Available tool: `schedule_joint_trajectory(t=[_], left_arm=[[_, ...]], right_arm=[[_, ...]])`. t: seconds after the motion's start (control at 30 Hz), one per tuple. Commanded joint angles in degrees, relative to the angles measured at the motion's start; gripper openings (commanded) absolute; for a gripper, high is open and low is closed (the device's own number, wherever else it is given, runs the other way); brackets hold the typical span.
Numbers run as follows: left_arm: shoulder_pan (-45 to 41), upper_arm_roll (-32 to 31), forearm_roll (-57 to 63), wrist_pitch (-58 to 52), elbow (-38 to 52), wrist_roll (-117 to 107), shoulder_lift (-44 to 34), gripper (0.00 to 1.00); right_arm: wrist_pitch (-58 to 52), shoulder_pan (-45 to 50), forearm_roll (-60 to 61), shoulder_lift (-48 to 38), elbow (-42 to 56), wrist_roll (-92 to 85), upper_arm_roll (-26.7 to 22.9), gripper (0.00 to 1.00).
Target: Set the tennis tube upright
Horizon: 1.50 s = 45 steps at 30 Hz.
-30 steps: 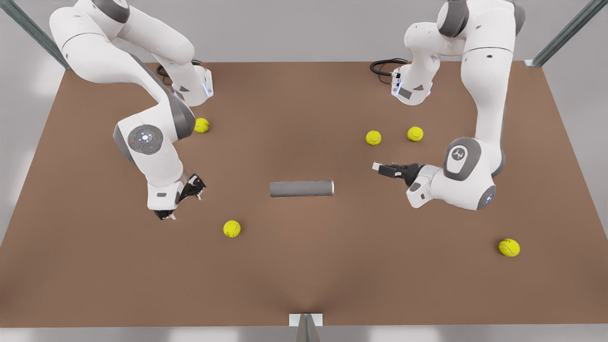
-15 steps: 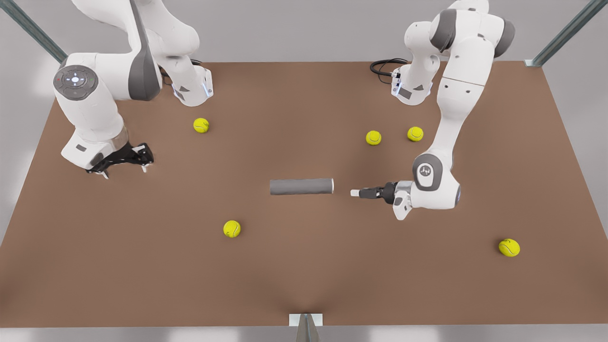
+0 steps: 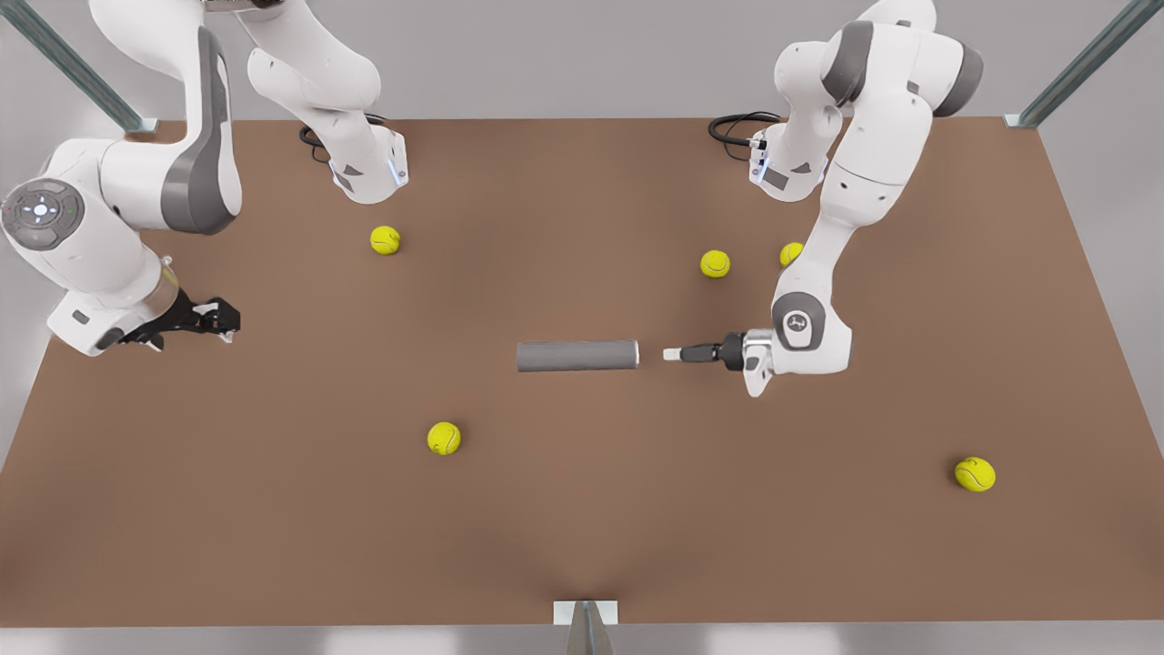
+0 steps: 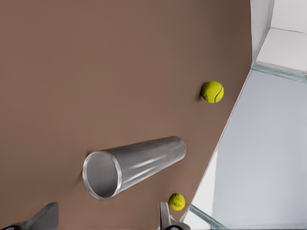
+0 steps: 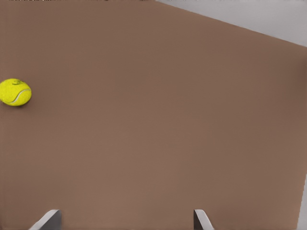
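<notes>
The tennis tube lies flat mid-frame; the left gripper, jaws apart, faces its rim, while the right gripper, seemingly also spread, waits far left.

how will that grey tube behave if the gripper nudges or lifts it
The tennis tube lies on its side on the flat table, so a sideways nudge would probably roll it. Its open end looks hollow and thin-walled, suggesting it is light. The sheen suggests a smooth, possibly slippery surface. The left gripper, open, sits just off the rim; the right gripper waits, open.
</notes>
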Motion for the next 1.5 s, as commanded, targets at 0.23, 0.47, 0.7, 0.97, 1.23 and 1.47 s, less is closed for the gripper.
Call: schedule_joint_trajectory(t=[0.23, 0.47, 0.7, 0.97, 1.23, 1.47], left_arm=[[-3.64, -2.10, -11.37, 1.57, 0.38, 21.24, 2.00, 1.00], [-3.90, -2.10, -12.16, 1.92, 2.32, 25.01, 5.77, 1.00], [-6.62, -2.10, -14.18, 2.89, 2.67, 25.63, 6.13, 1.00], [-8.65, -2.02, -15.77, 3.15, 2.67, 25.54, 6.48, 0.94], [-8.74, -2.02, -15.77, 3.24, 2.76, 25.63, 6.57, 0.43], [-8.65, -1.93, -15.77, 3.24, 3.11, 24.84, 6.22, 0.26]], right_arm=[[0.68, 2.34, 2.01, 1.28, 0.64, 1.39, 1.18, 1.00], [1.47, 2.34, 2.01, 1.54, 0.46, 1.65, 1.27, 1.00], [1.47, 2.42, 1.92, 1.90, 0.29, 1.56, 1.27, 1.00], [1.91, 2.86, 1.83, 2.60, 0.38, 1.47, 1.27, 1.00], [1.64, 2.86, 1.83, 3.04, 0.29, 1.30, 1.27, 1.00], [1.82, 2.78, 1.39, 3.30, 0.29, 1.12, 1.27, 1.00]])
